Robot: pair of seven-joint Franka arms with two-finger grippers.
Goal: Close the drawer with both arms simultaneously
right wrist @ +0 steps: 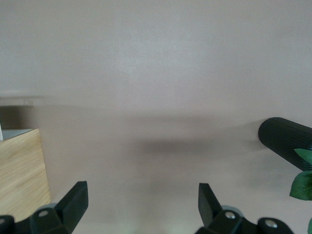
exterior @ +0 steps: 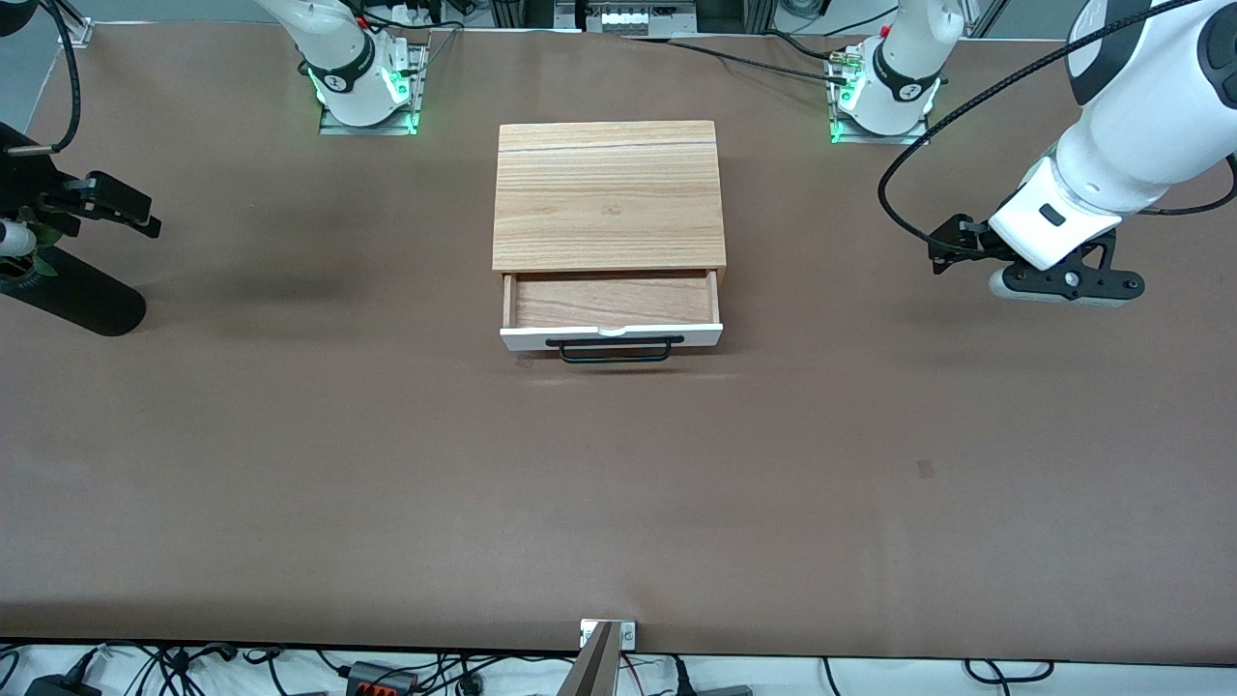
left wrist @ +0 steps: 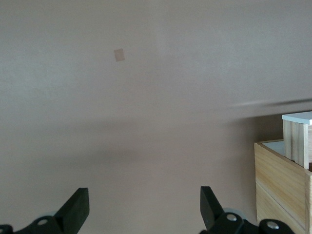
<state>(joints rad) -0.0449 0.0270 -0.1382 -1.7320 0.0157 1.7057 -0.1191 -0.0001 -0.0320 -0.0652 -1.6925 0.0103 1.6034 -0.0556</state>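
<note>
Box sits mid-table, between the arm bases. Drawer juts from it toward front camera. Left gripper and right gripper hover over opposite table ends, well apart from box.

The right pincer sits at the front view's edge, its arm mostly cut off there. Both wrist views show only the pincer fingertips, cropped at the frame edge. The drawer is partly hidden under the wooden box. A black cylinder and green leaf are cropped.
</note>
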